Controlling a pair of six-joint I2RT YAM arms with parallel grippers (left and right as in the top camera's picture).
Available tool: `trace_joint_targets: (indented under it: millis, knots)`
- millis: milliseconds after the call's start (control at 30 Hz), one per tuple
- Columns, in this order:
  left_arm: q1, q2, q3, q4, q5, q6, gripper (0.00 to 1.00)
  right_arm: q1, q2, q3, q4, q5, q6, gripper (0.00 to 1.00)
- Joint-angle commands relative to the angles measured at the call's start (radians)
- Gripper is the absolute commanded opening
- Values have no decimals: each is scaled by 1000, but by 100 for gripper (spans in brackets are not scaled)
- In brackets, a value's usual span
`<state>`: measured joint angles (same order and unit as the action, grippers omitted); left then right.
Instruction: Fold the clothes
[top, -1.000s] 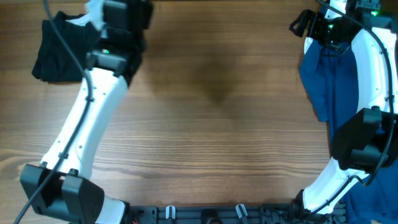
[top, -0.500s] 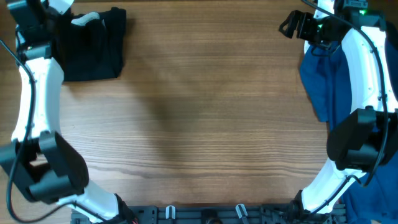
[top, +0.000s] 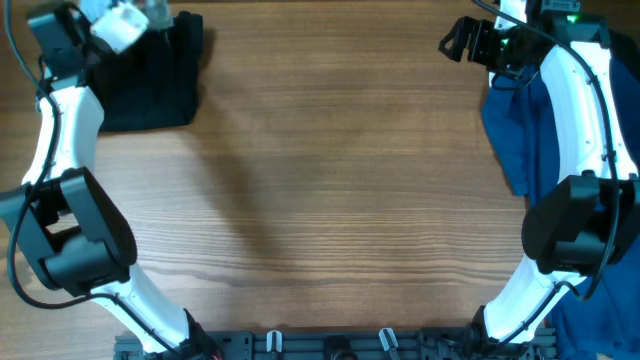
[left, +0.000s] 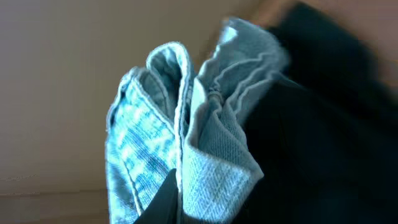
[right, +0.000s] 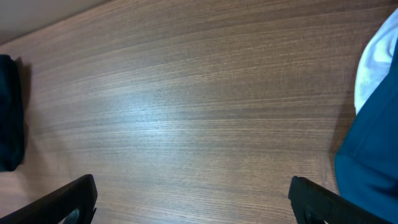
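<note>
the left gripper (top: 100, 22) is clamped on the pale light-blue denim shorts (left: 186, 143). in the left wrist view the denim rises from the gripper in a bunch of upright folds, with a stitched hem edge curling at the top and one dark finger (left: 165, 200) showing at the bottom against the cloth. from overhead the gripper and shorts are a motion-blurred pale patch at the far left corner of the tabletop (top: 340, 180), above the upper edge of the black garment (top: 150, 80), which lies flat just beside them. the left arm (top: 65, 130) runs up the left edge of the tabletop, elbow low and forearm stretched to the far corner.

the right gripper (right: 193, 183) is spread wide with nothing between its fingers, the two fingertips sitting at opposite lower corners of the right wrist view over bare wood. overhead it is at the far right, pointing left. the right arm (top: 580, 110) arches along the right edge over the dark-blue garment (top: 515, 130), which lies beneath it.
</note>
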<state>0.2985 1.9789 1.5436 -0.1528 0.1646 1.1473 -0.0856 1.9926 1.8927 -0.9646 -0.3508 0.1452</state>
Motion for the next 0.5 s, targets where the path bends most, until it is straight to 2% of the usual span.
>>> trace_joint_targets:
  millis: [0, 33, 133, 167, 200, 300, 367, 400, 467]
  knots:
    - [-15, -4, 16, -190, 26, 24, 34, 4, 18, -6, 3, -7, 13, 100]
    - [-18, -4, 16, -262, 45, 23, 100, 4, 18, -6, 5, -7, 13, 100]
    - [-32, -4, 16, -409, 187, 20, 100, 5, 18, -6, 13, -9, 16, 100]
    - [-37, -4, 16, -430, 235, -2, 100, 6, 18, -6, 14, -9, 16, 100]
    - [-47, -4, 16, -444, 306, -82, 100, 8, 18, -6, 13, -9, 16, 100]
    - [-84, -4, 16, -428, 446, -507, 100, 11, 18, -6, 10, -8, 15, 100]
    - [-106, -4, 16, -409, 456, -765, 100, 11, 18, -6, 12, -9, 16, 100]
    - [-123, -13, 16, -395, 457, -938, 100, 11, 18, -6, 12, -8, 13, 100]
    - [-138, -23, 16, -388, 457, -1026, 100, 11, 18, -6, 12, -8, -6, 99]
